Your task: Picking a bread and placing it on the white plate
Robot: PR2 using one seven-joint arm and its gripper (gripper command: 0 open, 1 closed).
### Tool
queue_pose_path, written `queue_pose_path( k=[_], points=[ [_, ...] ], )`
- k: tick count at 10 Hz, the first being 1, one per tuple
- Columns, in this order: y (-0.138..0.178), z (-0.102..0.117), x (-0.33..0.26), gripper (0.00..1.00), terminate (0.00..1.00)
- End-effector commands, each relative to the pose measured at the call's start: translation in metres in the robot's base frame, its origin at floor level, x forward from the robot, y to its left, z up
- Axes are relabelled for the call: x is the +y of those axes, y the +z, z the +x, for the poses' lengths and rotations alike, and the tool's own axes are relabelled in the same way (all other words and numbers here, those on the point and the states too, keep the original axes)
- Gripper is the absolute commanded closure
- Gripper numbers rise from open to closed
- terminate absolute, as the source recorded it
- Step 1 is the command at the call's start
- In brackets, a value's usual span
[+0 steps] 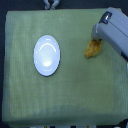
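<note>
Olive-green cloth covers the tabletop [65, 95]. I note the white plate [47, 55], round and glossy, toward the exterior view's left. Well apart on its right lies the bread [91, 49], golden-orange, bumpy. Gripper [95, 40] sits over it; I cannot tell the fingers' state.

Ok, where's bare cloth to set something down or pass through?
Free: the wide strip below the white plate and the bread, and the gap between them. Crowded: the exterior view's upper right, where the gripper meets the bread.
</note>
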Motion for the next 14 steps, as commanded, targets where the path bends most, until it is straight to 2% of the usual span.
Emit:
queue_pose_path(
  k=[1,4,7,11,14],
  points=[
    [0.079,0.003,0.017,1.0,0.0],
    [0.137,-0.003,0.042,1.0,0.0],
    [0.158,-0.004,0.068,1.0,0.0],
    [0.167,-0.006,0.161,1.0,0.0],
    [0.147,-0.009,0.235,1.0,0.0]
  ],
)
